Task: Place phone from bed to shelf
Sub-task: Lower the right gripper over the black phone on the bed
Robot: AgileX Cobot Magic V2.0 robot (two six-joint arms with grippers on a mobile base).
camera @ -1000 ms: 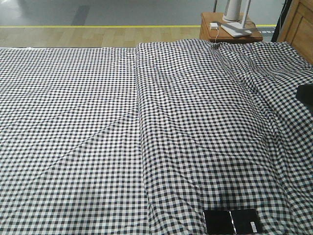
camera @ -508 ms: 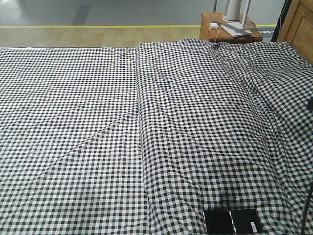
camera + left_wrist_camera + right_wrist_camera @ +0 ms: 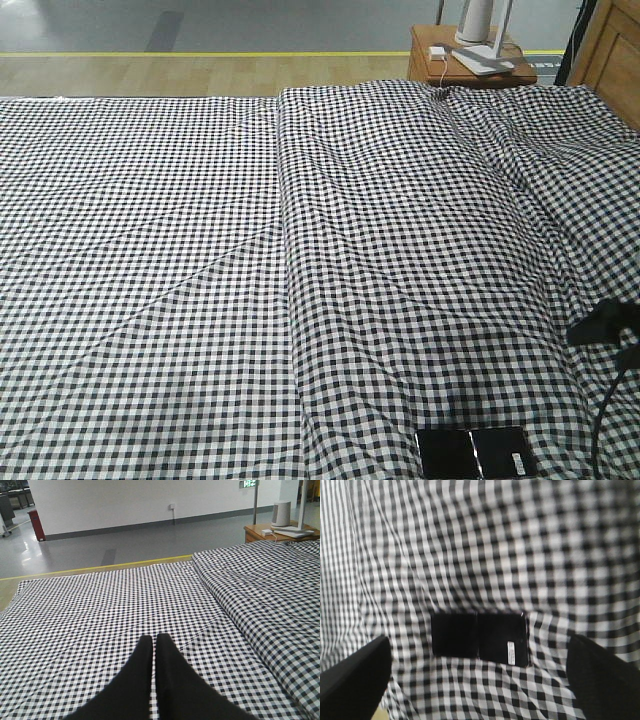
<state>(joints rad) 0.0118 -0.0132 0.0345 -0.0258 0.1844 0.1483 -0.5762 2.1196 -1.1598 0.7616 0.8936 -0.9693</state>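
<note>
The phone [image 3: 472, 452] is lying flat on the bed [image 3: 150, 250], close to the near edge and toward the right side, to the right of the long fold [image 3: 288, 300] running lengthwise down the sheet. It is showing as a thin, glossy black slab, with a crease crossing its middle and splitting it into two nearly equal halves. A thin pale rim is catching the light along its edges. A small white sticker [image 3: 511, 652] is sitting on the right half near the lower corner. There is print on it, but it is too small and blurred to read.

From the left wrist view, a green sign [image 3: 248, 483] is glowing high on the far wall. Its white characters are not legible.

The right gripper [image 3: 477, 637] is hanging over the phone with its fingers [image 3: 355, 680] spread wide. In its own view one is sitting at each lower corner, the phone is lying between them, and neither is touching it. That view is blurred. In the front view only a dark part of that arm is showing at the right edge, beyond the phone.

The left gripper [image 3: 154, 645] is held almost level at the near side of the bed, well apart from the phone, its two dark fingers pressed together and holding nothing.

A nightstand [image 3: 470, 68] is standing past the far right corner of the bed, carrying a few white items.
</note>
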